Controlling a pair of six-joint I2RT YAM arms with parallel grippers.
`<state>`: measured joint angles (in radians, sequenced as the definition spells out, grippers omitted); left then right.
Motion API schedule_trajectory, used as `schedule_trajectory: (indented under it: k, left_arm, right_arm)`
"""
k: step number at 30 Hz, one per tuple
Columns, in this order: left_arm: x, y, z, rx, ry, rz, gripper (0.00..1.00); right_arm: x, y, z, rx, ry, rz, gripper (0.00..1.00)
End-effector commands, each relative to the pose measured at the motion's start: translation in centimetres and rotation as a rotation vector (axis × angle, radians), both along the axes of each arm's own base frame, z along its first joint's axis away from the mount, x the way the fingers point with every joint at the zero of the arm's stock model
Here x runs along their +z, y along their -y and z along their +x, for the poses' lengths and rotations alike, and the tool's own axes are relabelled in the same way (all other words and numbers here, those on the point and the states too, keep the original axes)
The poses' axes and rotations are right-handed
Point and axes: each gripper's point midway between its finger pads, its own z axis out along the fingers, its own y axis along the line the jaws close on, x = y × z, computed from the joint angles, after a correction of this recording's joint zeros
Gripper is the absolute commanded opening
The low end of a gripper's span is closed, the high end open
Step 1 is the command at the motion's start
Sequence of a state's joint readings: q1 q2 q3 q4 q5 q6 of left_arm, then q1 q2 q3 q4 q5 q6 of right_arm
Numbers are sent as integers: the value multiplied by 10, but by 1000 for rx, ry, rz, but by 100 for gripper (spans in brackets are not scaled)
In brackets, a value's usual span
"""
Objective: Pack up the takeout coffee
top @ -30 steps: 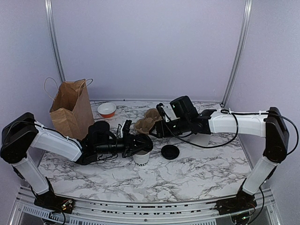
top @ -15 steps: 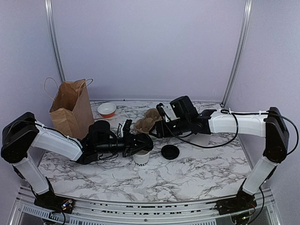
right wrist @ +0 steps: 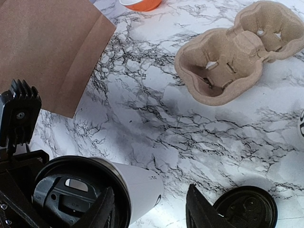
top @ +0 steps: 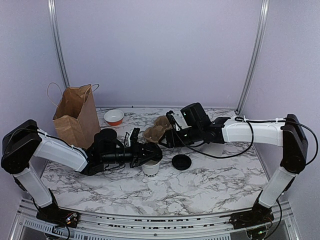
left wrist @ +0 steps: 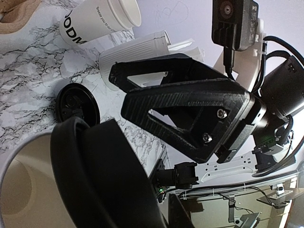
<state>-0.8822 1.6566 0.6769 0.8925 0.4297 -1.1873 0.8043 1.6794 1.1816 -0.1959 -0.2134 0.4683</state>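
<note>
The white paper cup [top: 150, 169] with black lettering stands upright at the table's middle. My left gripper [top: 151, 153] is right over it, shut on a round black lid [right wrist: 71, 190] that is tilted over the open cup. The lid [left wrist: 95, 166] shows at the bottom middle of the left wrist view, with the cup's white rim [left wrist: 19, 190] beneath it. In the right wrist view the cup's side [right wrist: 140, 187] shows at bottom left. My right gripper [top: 167, 139] hangs open and empty just behind and right of the cup, its fingers [right wrist: 107, 211] apart above bare table.
A second black lid [top: 181, 161] lies flat right of the cup. A cardboard cup carrier [top: 157, 129] lies behind it, and a brown paper bag [top: 75, 117] stands back left beside an orange bowl [top: 114, 117]. Stacked lettered cups [left wrist: 99, 21] and a white ribbed cylinder [left wrist: 137, 50] stand further off.
Almost nothing. The right arm has not moved. The left gripper stays on the lid over the cup.
</note>
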Motion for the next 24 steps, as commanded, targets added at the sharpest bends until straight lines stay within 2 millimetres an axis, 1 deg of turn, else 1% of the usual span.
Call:
schedule_trajectory:
  k: [1,15,24]
  left_arm:
    - [-3,-2,1,-2,1,-6,16]
    - [-4,-7,-1,2,-4,-3,23]
    - [0,-9,-2,6,1,-9,29]
  right_arm:
    - [11,-7,4,7,32,5,49]
    - [11,-10,4,11,29,3,50]
    - [12,-10,5,9,34,3,50]
